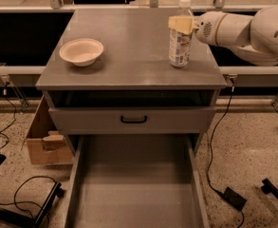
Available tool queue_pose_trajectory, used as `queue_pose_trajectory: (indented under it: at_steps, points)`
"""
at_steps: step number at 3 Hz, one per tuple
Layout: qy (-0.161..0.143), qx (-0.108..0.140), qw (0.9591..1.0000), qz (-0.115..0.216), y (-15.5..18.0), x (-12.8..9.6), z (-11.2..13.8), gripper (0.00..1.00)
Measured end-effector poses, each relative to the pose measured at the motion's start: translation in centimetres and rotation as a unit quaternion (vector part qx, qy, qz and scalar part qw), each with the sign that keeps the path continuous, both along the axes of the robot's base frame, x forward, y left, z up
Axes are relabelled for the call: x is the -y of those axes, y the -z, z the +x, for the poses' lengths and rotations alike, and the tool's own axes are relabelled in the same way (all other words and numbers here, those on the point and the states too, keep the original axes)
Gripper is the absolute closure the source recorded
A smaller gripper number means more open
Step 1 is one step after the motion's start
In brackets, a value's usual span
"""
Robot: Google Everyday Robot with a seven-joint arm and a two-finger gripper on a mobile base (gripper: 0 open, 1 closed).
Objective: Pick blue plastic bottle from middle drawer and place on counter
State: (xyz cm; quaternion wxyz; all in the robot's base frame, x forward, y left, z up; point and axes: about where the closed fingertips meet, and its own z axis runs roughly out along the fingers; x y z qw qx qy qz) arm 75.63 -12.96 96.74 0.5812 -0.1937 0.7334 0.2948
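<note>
The blue plastic bottle (180,42) stands upright on the right part of the counter (129,37), its base touching the surface. My gripper (181,24) reaches in from the right and is shut on the bottle's upper body, just under the white cap. One cream finger (180,23) lies across the front of the bottle; the other is hidden behind it. The middle drawer (134,184) is pulled out below, and its grey floor is bare.
A cream bowl (81,51) sits on the counter's left side. A drawer front with a black handle (134,119) is above the open drawer. A cardboard box (43,139) and cables lie on the floor at left, and a power adapter (233,198) at right.
</note>
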Motion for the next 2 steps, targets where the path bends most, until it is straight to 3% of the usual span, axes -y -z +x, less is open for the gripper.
queue_pose_trajectory:
  at_steps: [1,2]
  points:
    - [0.002,0.0,0.9999,0.017,2.72,0.76,-0.17,1.0]
    - [0.002,0.0,0.9999,0.017,1.85,0.76,-0.17,0.82]
